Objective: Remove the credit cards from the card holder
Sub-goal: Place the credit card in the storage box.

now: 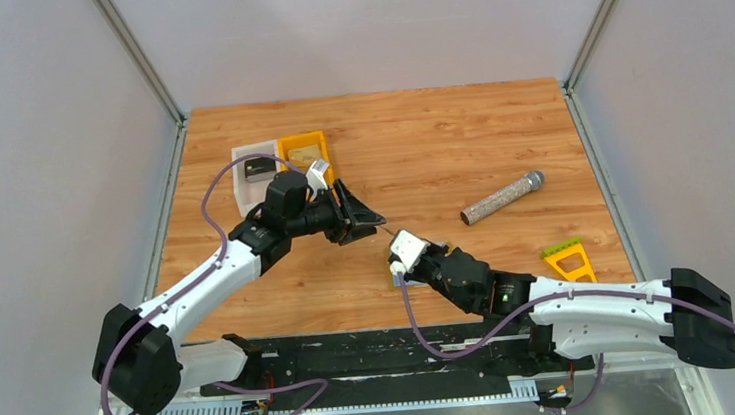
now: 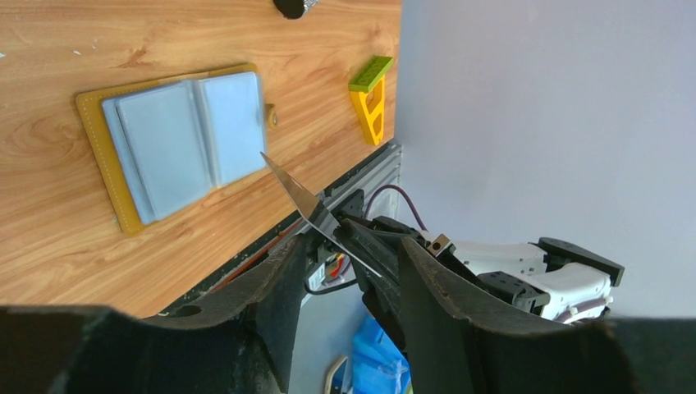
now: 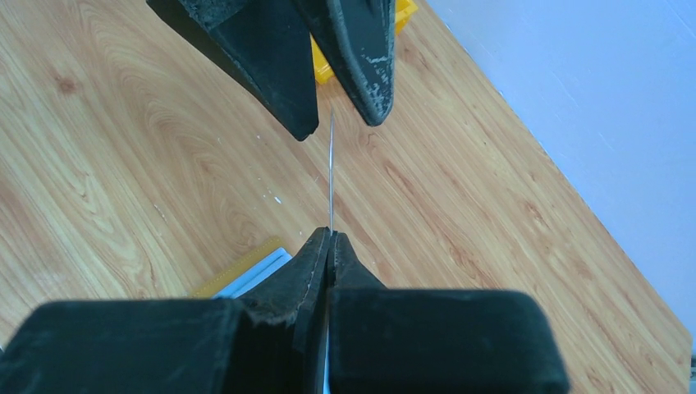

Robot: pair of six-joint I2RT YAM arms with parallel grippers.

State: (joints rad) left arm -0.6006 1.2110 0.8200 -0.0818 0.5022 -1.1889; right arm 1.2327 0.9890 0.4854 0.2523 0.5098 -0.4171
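Note:
The card holder [image 2: 176, 139] lies open on the wooden table, mustard-tan with two light-blue inner panels. In the right wrist view only a corner of the card holder [image 3: 246, 267] shows beside my fingers. My right gripper [image 3: 331, 238] is shut on a thin credit card [image 3: 331, 172], held edge-on above the table. The card [image 2: 299, 197] reaches toward my left gripper [image 3: 338, 123], which is open with its fingers on either side of the card's far edge. From above, the left gripper [image 1: 370, 229] and right gripper [image 1: 394, 243] meet tip to tip just above the holder.
An orange bin [image 1: 304, 153] and a white tray [image 1: 255, 172] with a dark object stand at the back left. A glittery cylinder [image 1: 501, 198] lies to the right. A yellow-orange tool with a green top [image 1: 569, 260] sits near the right edge.

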